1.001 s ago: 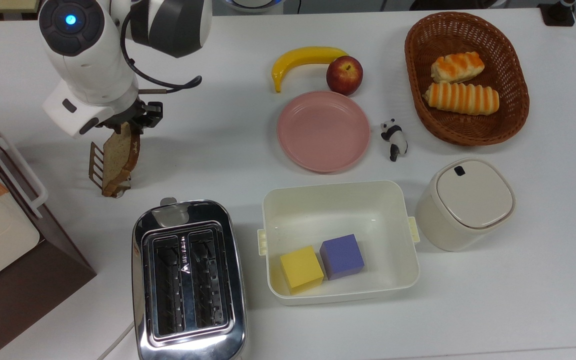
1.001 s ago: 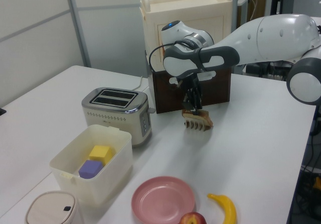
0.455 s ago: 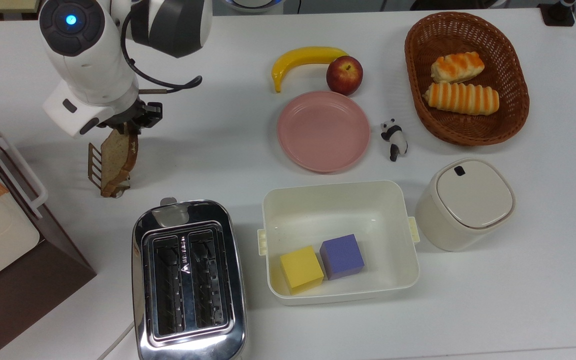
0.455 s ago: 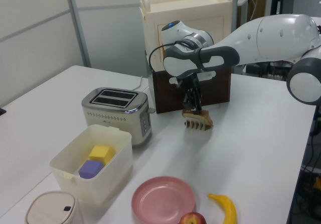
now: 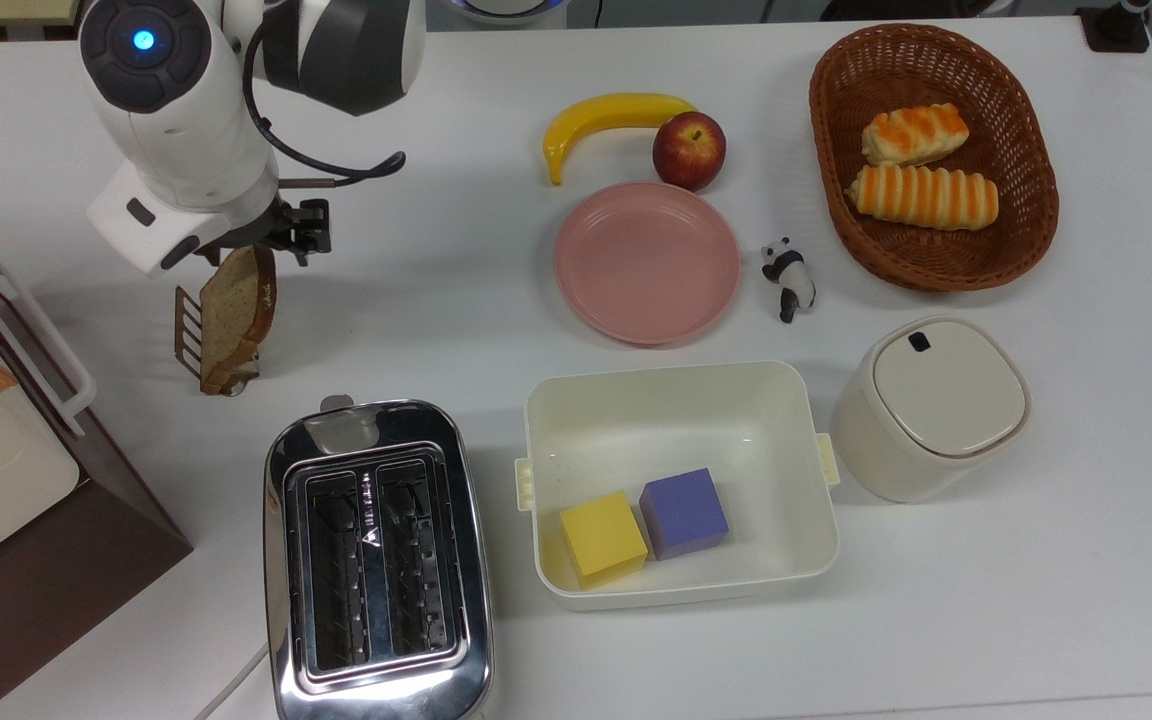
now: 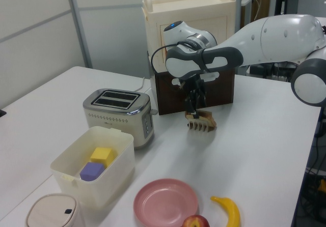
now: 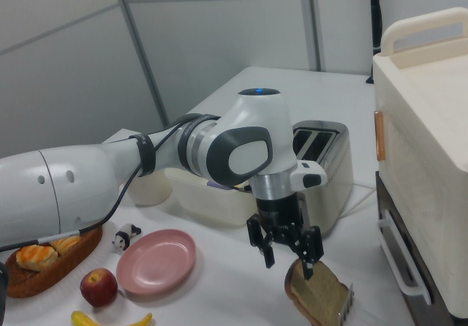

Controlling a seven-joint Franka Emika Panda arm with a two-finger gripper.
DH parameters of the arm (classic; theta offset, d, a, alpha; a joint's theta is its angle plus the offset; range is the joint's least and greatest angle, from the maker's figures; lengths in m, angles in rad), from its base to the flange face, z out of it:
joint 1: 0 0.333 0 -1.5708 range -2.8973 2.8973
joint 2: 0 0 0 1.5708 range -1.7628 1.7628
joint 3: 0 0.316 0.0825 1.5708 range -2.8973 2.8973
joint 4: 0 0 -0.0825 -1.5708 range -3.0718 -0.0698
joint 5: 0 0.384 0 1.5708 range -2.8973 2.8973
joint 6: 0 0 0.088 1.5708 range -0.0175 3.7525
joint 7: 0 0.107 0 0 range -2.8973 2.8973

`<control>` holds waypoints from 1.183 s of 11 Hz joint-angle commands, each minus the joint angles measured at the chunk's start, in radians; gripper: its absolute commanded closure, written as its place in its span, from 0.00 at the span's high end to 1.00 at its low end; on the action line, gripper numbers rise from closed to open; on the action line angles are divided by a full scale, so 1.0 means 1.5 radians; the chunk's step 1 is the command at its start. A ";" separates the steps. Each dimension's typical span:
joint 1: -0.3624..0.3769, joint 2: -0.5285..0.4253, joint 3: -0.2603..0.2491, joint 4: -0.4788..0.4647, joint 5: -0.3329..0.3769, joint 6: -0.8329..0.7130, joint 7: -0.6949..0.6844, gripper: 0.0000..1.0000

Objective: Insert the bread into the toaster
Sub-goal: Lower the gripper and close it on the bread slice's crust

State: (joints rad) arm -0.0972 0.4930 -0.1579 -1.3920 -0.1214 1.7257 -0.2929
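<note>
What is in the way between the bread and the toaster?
Nothing visible. The bread leans in a small rack, and only bare white table lies between it and the toaster. The end effector sits open right above the bread, with nothing between them.

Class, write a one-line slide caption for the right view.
Franka gripper, fingers open, poised just above the bread leaning in its rack, the toaster behind.

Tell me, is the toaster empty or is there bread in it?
Empty. Both toaster slots look dark and bare; the bread leans in a rack.
</note>
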 commanded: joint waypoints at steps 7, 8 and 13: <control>0.008 0.007 -0.001 -0.013 -0.023 0.015 -0.010 0.32; 0.007 0.007 0.000 -0.013 -0.023 0.015 -0.011 0.25; 0.006 0.000 -0.001 -0.007 -0.023 0.012 -0.017 0.19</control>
State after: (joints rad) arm -0.0957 0.5159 -0.1560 -1.3907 -0.1386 1.7261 -0.3028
